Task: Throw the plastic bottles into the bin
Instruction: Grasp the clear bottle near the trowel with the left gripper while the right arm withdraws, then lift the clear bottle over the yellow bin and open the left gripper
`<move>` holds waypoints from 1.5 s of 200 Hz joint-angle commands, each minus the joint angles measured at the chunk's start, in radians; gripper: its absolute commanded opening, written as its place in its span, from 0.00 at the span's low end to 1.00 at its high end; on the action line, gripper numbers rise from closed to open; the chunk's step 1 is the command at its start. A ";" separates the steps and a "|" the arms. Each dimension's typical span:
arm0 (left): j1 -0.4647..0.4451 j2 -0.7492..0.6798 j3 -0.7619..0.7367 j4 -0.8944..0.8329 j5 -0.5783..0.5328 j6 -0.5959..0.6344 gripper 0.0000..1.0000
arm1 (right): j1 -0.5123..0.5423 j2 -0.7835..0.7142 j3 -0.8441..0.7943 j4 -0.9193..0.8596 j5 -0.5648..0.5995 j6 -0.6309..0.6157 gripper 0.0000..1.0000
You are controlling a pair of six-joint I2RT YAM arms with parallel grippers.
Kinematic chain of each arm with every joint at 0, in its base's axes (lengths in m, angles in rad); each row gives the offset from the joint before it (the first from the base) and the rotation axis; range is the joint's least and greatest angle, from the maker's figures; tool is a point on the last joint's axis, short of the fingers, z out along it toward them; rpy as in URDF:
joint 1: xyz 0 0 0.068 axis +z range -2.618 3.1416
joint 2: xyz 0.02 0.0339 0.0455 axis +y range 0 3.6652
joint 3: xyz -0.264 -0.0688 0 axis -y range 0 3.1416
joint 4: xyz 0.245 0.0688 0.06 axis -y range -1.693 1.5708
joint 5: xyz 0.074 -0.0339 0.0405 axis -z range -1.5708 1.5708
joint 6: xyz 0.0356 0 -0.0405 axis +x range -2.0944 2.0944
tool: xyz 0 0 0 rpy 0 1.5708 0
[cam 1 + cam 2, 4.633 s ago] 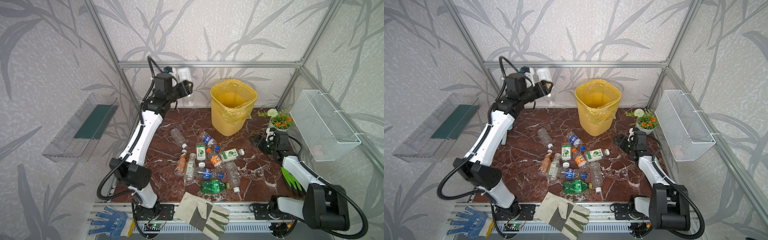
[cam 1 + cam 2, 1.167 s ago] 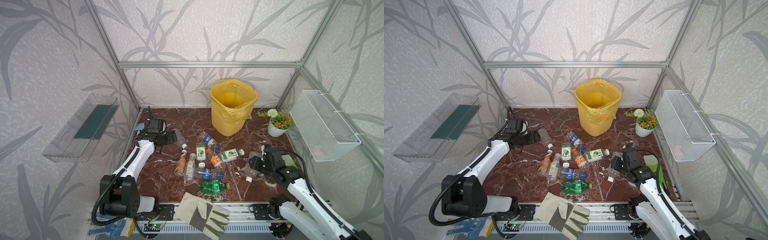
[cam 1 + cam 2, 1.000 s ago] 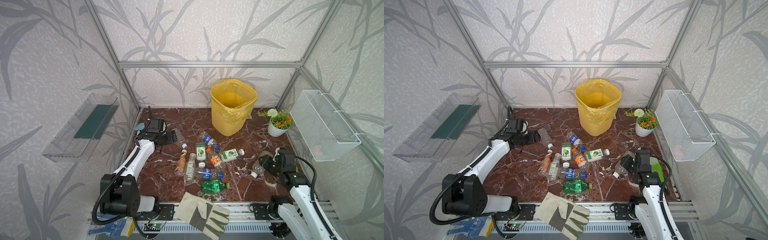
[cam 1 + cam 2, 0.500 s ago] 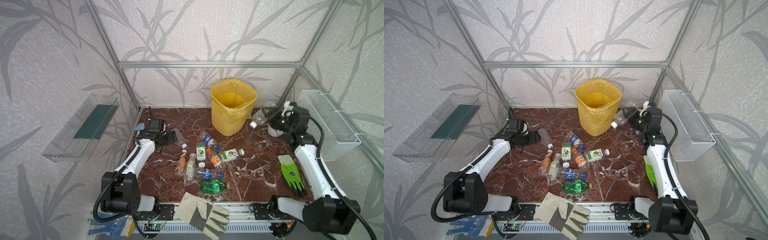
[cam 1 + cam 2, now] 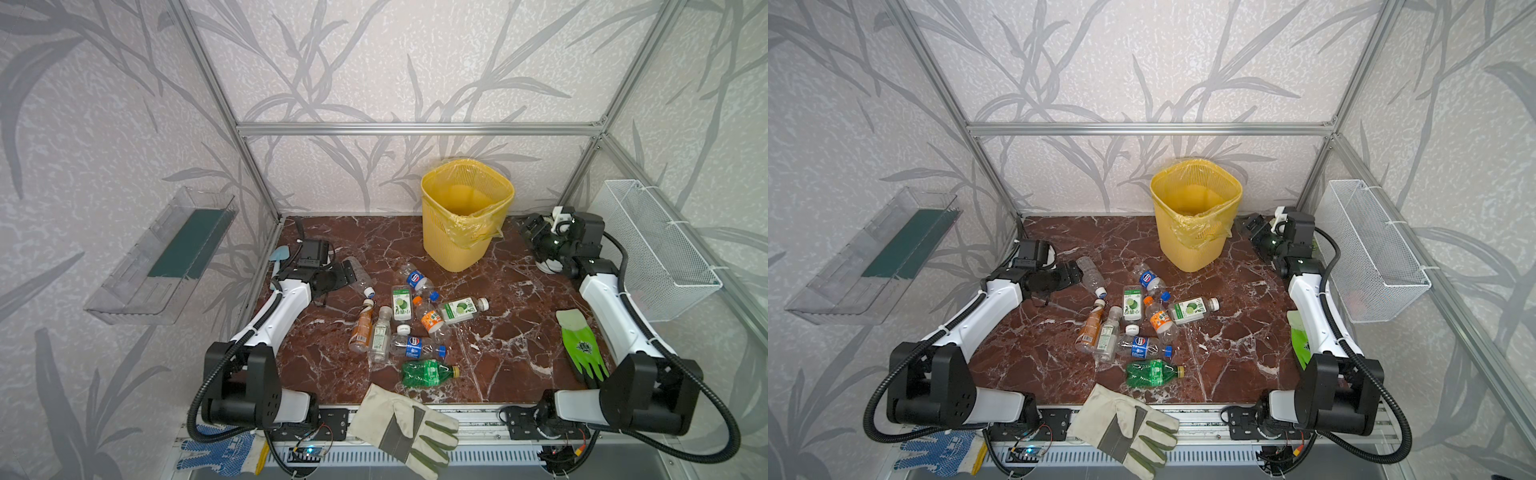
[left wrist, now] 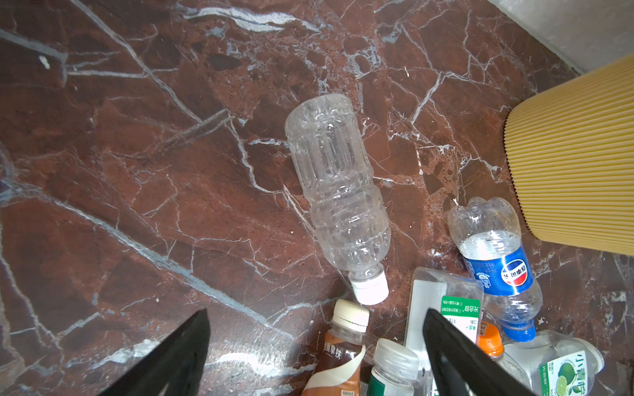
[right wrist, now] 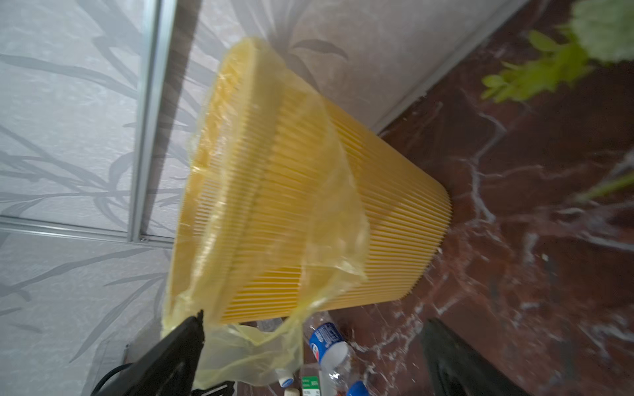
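Red-brown marble tabletop (image 5: pixel 515 332), walled by leaf-patterned panels, carries the plastic bottles (image 5: pixel 409 320) in a loose heap at centre frame in both top views, close to the bin (image 5: pixel 449 249) at upper centre against the back wall. One unlabelled clear bottle (image 6: pixel 338 192) lies apart at the heap's upper-left edge, probably the easiest pick. The left gripper (image 5: pixel 345 276) sits just beside it, jaws wide and empty. At the right of the bin the right gripper (image 5: pixel 532 232) hangs spread wide, holding nothing
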 commanded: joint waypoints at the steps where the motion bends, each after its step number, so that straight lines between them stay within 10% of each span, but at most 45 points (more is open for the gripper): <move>1: -0.005 0.010 -0.020 0.050 0.004 -0.066 0.98 | -0.028 -0.155 -0.059 -0.004 0.035 -0.086 0.99; 173: -0.077 0.417 0.228 0.091 -0.054 -0.215 0.97 | -0.032 -0.141 -0.341 0.078 0.044 -0.133 0.96; 300: -0.063 0.487 0.226 0.116 -0.075 -0.193 0.57 | -0.031 -0.155 -0.343 0.070 0.072 -0.132 0.91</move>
